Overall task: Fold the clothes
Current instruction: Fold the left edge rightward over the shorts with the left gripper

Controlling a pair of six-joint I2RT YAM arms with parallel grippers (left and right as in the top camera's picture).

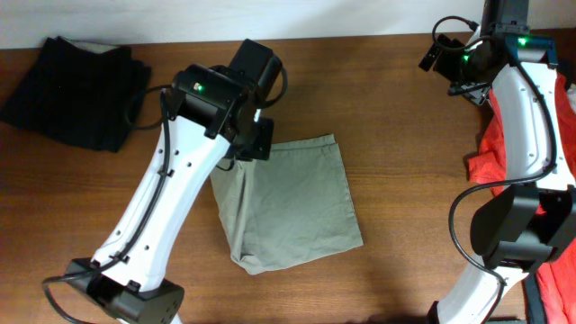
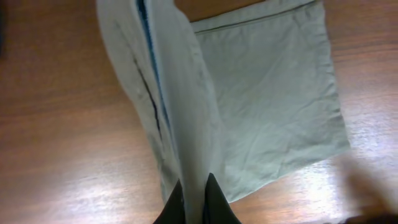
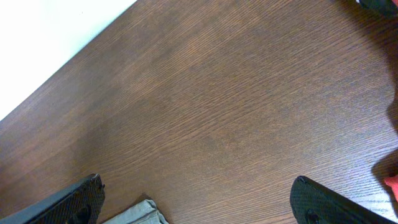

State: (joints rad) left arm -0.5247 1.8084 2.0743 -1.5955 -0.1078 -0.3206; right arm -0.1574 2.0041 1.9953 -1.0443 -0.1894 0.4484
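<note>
While the left gripper [image 2: 196,200] clamps a raised fold of the shorts [image 1: 301,202], both fingers pressed tight on the cloth, the rest of that garment lies flat near the middle of the table [image 1: 396,99]. Only one pair of shorts is in sight, khaki grey-green. The pinched part is on its left side, and the cloth climbs from the wood to the fingertips in a steep ridge, with a dark seam line and a thin blue line showing along it. From overhead, the left arm covers the shorts' upper left corner.

Black cloth lies folded flat at the table's far left corner, well apart from the shorts.

Red cloth [image 1: 493,148] lies at the right edge, showing in two patches past the right arm; whether they are one piece cannot be told.

Two arms are in view, each with one gripper. The right gripper [image 3: 198,182] hangs over bare wood near the far right corner, its two fingers spread wide and holding nothing. A small khaki corner shows at the bottom edge of its wrist view.
</note>
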